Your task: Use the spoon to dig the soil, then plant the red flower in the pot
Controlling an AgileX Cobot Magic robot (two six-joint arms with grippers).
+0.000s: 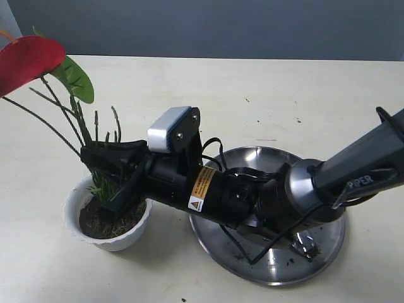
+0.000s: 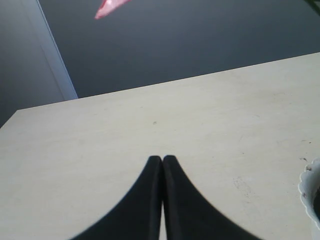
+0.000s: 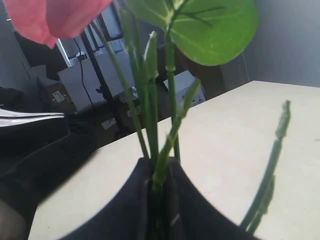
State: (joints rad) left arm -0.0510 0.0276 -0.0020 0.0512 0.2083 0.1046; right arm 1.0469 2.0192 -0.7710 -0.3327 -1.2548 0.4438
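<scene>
A pale cream tabletop [image 1: 284, 82] fills most of the exterior view. It is matte, with a few dark specks and faint scuff marks. Behind its far edge rises a plain blue-grey wall [image 1: 221, 28]. The light is soft and even, leaving only mild shadows on the surface. In the left wrist view the backdrop is a dark grey panel [image 2: 200, 45] bordered by a pale slanted strip [image 2: 52, 60]. The right wrist view looks past the tabletop's edge into a dimmer area with white boxes [image 3: 70, 85], a black stand [image 3: 97, 70], a thin dark cable [image 3: 81, 75] and a lighter grey surface [image 3: 295, 45].
</scene>
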